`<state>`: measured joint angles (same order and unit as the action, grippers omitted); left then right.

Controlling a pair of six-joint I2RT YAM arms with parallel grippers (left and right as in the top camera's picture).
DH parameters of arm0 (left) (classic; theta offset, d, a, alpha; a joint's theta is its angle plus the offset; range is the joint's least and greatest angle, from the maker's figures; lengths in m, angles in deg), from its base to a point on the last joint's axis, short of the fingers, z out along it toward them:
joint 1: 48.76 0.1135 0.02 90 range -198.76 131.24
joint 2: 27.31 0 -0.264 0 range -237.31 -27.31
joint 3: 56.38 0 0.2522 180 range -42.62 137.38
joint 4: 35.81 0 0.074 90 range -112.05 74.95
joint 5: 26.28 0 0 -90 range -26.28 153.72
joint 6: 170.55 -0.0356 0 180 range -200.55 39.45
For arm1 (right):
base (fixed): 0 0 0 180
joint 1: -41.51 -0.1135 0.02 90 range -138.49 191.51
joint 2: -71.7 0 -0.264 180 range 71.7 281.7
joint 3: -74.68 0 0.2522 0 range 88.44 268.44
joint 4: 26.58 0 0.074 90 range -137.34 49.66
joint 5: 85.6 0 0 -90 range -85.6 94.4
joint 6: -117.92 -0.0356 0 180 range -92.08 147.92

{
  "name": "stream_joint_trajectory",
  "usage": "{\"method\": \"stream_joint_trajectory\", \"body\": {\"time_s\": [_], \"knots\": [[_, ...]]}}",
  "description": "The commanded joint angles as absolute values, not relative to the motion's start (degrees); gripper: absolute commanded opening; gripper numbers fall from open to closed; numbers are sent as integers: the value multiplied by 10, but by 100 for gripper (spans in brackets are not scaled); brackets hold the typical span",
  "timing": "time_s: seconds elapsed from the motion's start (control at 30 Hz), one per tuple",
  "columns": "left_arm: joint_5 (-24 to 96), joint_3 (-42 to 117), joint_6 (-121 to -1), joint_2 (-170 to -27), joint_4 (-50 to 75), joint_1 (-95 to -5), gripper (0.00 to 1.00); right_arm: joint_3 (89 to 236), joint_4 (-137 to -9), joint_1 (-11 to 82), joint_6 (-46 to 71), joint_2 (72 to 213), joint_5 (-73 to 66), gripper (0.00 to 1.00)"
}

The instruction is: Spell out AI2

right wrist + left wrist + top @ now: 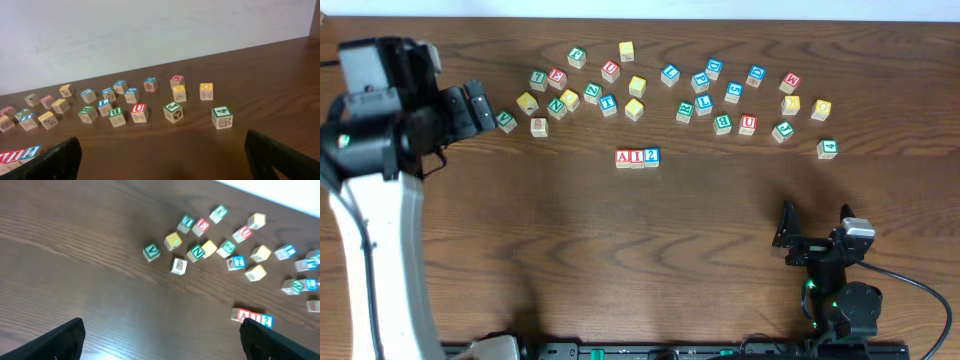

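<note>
- On my overhead feed the "A" cube [623, 157], the "I" cube [637, 157] and the "2" cube [651, 156] sit touching in one row at mid-table [620, 260], reading AI2.
- The other lettered cubes [635, 86] lie scattered at 12 o'clock of that row, apart from it.
- The left gripper [485, 107] hangs at 10 o'clock of the row, fingers spread wide, nothing between them.
- The right gripper [817, 225] is at 4 o'clock, well apart, also spread and empty.
- A green "4" cube [222, 117] stands nearest its camera.
</note>
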<state>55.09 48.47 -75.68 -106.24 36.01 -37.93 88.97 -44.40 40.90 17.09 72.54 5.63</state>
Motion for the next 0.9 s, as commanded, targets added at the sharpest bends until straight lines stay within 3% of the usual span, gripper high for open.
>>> {"method": "stream_joint_trajectory", "body": {"time_s": [0.0, 0.4, 0.87], "knots": [[559, 451, -756, -997, 361, -378, 98, 888, -446, 411, 179, 720, 53, 99], [559, 276, -780, -801, 339, -378, 98, 888, -446, 411, 179, 720, 53, 99], [558, -102, -784, -537, -31, -378, 97, 888, -446, 411, 179, 720, 53, 99]]}}
